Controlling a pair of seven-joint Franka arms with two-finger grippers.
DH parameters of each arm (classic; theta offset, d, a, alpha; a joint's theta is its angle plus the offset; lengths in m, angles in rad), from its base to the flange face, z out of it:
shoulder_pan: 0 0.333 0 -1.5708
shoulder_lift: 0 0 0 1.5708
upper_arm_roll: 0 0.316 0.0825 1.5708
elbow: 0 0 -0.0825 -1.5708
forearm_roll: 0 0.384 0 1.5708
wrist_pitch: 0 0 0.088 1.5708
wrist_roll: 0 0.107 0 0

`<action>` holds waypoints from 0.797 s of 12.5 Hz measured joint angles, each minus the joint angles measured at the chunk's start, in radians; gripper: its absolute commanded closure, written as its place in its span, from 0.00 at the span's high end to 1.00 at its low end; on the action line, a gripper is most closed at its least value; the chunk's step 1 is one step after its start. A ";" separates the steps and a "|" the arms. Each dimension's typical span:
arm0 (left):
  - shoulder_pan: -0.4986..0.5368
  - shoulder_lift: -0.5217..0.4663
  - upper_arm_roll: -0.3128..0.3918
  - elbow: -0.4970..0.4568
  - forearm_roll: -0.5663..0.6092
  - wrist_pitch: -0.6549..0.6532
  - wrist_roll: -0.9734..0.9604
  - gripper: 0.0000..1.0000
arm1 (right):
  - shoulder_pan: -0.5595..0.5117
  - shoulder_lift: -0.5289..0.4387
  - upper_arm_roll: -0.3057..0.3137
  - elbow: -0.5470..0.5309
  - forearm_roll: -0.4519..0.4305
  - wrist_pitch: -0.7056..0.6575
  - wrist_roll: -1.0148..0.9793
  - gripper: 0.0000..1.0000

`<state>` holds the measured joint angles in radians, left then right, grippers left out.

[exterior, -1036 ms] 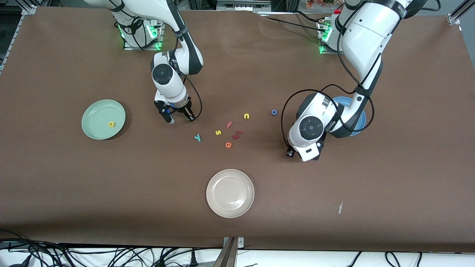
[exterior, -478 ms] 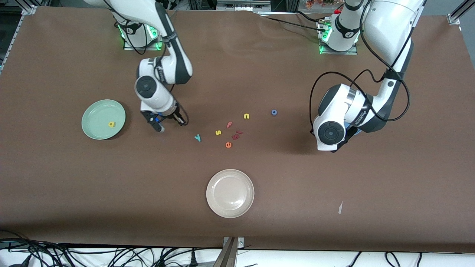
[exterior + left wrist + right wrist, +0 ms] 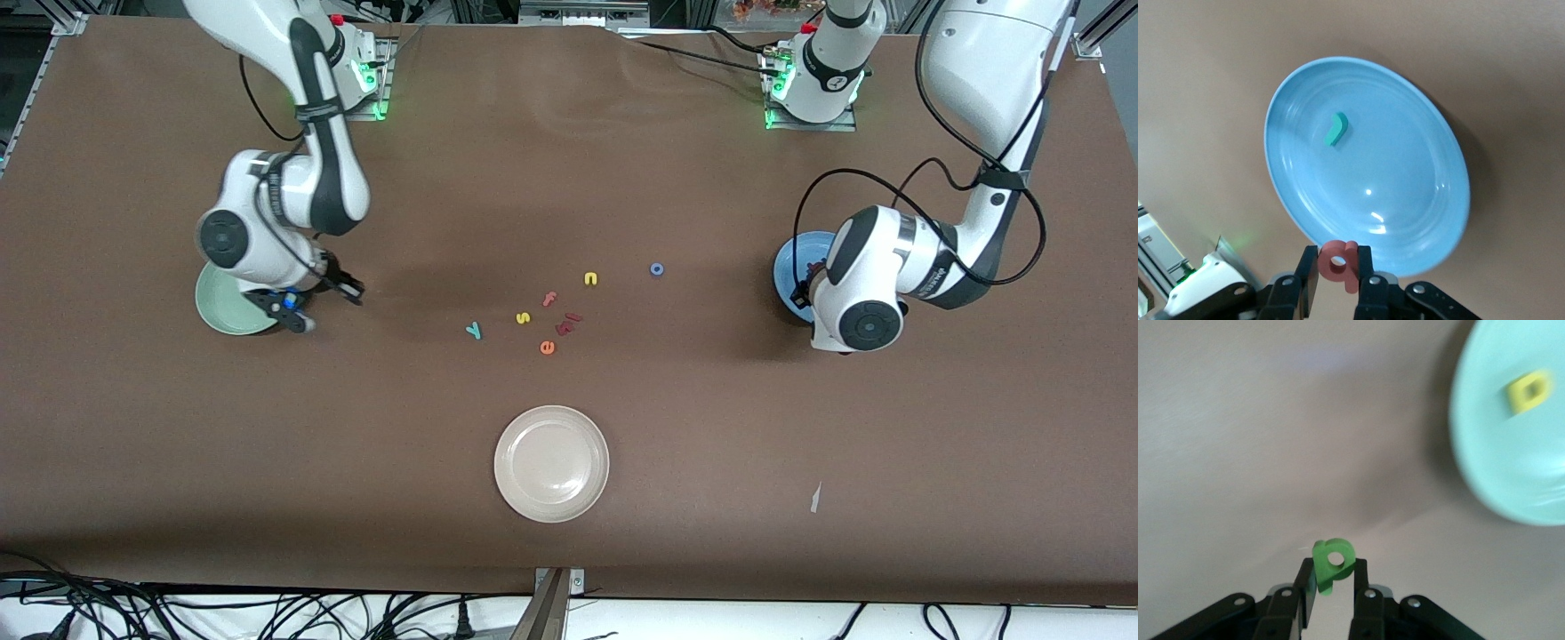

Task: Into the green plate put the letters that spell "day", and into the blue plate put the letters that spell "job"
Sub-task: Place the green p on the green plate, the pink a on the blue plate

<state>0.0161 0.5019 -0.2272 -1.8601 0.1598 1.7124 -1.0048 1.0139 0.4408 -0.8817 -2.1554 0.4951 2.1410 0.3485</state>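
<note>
The right gripper (image 3: 1331,587), at the left of the front view, hangs over the table just beside the round pale mint-green shallow plate (image 3: 216,313), clenched on a small dark green foam letter "d" (image 3: 1333,564). Inside that plate lies a small yellow foam letter with a round bowl (image 3: 1530,391).

The left gripper (image 3: 1337,277), at the right of the front view, hangs at the edge of the round mid-blue shallow plate (image 3: 1418,173), pinching a small pinkish-red foam letter "b" (image 3: 1339,261). A teal hooked foam "j" (image 3: 1335,129) rests in the blue plate.

Mid-frame on the brown table (image 3: 569,160) lie the teal foam "y" (image 3: 474,331), the blue foam ring "o" (image 3: 657,268), a yellow "s" (image 3: 523,317), a yellow "n" (image 3: 590,279), a pink "f" (image 3: 549,299), an orange "e" (image 3: 547,348) and dark red pieces (image 3: 567,324). A round cream-white plate (image 3: 551,463) sits lower centre.
</note>
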 measured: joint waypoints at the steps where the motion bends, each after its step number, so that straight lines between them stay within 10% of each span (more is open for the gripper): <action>1: 0.007 0.000 0.000 -0.033 0.000 0.047 0.011 0.00 | -0.001 -0.004 -0.055 0.000 -0.011 -0.033 -0.081 0.00; 3: 0.013 0.005 0.000 -0.090 0.001 0.134 0.017 0.17 | -0.004 -0.008 -0.143 -0.003 -0.048 -0.060 -0.206 0.00; 4: 0.017 0.008 0.000 -0.108 0.001 0.157 0.029 0.74 | -0.005 -0.008 -0.172 -0.008 -0.055 -0.064 -0.256 0.00; 5: 0.022 0.012 0.000 -0.115 0.001 0.168 0.043 1.00 | -0.008 -0.005 -0.191 -0.012 -0.061 -0.065 -0.296 0.11; 8: 0.048 0.019 0.000 -0.116 0.001 0.172 0.072 1.00 | -0.053 0.025 -0.203 -0.017 -0.068 -0.053 -0.386 1.00; 10: 0.051 0.018 -0.002 -0.104 0.001 0.165 0.084 1.00 | -0.064 0.046 -0.204 -0.016 -0.068 -0.045 -0.408 1.00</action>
<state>0.0669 0.5199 -0.2296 -1.9645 0.1611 1.8770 -0.9206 0.9501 0.4864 -1.0854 -2.1716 0.4274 2.0956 -0.0595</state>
